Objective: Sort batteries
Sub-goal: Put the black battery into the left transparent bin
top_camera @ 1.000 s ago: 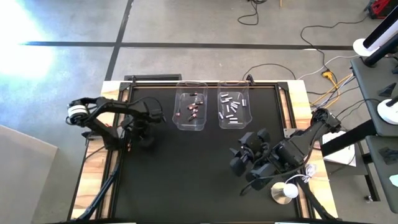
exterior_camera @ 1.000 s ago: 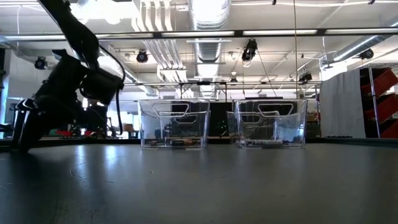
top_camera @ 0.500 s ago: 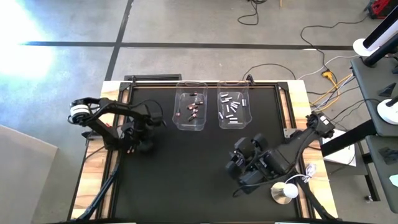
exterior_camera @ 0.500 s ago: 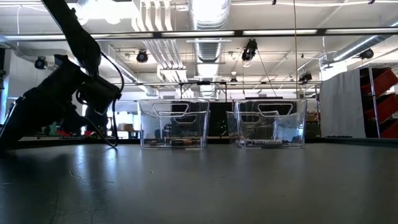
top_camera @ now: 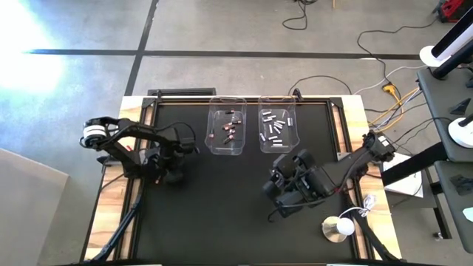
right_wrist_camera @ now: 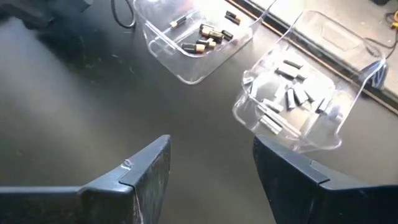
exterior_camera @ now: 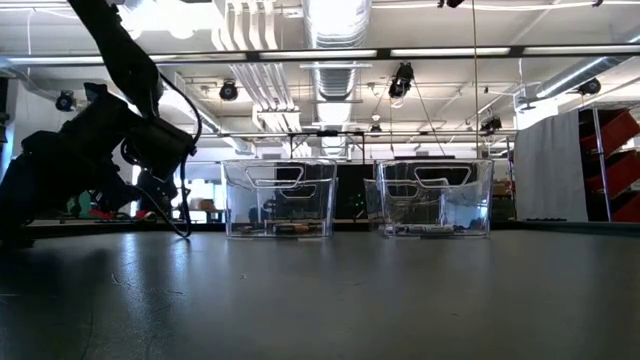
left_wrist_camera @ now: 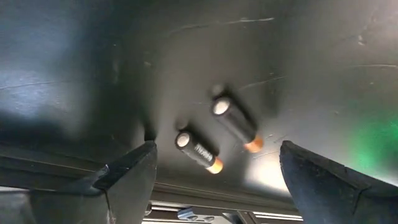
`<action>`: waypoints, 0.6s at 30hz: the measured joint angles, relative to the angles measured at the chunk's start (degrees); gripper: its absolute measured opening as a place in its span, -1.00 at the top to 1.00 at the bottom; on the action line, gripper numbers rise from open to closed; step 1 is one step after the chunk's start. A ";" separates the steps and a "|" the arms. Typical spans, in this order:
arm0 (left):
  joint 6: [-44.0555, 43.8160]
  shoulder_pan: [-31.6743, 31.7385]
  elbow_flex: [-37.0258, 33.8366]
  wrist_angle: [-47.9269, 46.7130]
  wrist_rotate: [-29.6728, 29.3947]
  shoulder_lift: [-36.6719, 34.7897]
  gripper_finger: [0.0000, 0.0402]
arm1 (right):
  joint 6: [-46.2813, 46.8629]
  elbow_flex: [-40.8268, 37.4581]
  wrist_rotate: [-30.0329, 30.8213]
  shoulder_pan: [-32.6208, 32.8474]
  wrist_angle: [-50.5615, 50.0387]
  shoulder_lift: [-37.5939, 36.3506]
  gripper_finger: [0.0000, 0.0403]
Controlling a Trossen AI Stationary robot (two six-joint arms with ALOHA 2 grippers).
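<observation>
Two dark batteries with copper ends point(left_wrist_camera: 199, 151) point(left_wrist_camera: 235, 123) lie on their sides on the black mat near the table's left edge. My left gripper point(left_wrist_camera: 214, 171) point(top_camera: 157, 171) is open just above them, one finger on each side, touching neither. My right gripper point(right_wrist_camera: 208, 158) point(top_camera: 277, 188) is open and empty over the mat, right of centre. Two clear bins stand at the far side: the left bin point(top_camera: 226, 131) holds several dark batteries, the right bin point(top_camera: 278, 130) several silvery ones.
The bins also show in the right wrist view point(right_wrist_camera: 193, 37) point(right_wrist_camera: 298, 99) and the low view point(exterior_camera: 279, 198) point(exterior_camera: 434, 197). A white round object point(top_camera: 338, 227) lies at the near right. Cables run off the table's right edge point(top_camera: 384, 111).
My right gripper has moved toward the table's left and far side, nearer the bins. My left gripper has moved a little sideways over the mat near the left edge.
</observation>
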 joint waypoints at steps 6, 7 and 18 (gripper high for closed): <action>-6.58 -0.66 -0.59 2.91 1.93 -0.04 -0.55 | -2.92 0.00 0.00 -2.01 0.32 0.00 -0.09; -8.45 -0.82 -0.91 3.68 2.22 -0.16 -0.55 | -3.66 0.00 0.00 -2.28 0.41 0.00 -0.09; -17.49 -3.16 -0.79 4.90 0.80 -0.59 -0.16 | -9.81 0.00 1.57 -4.29 3.70 0.00 -0.09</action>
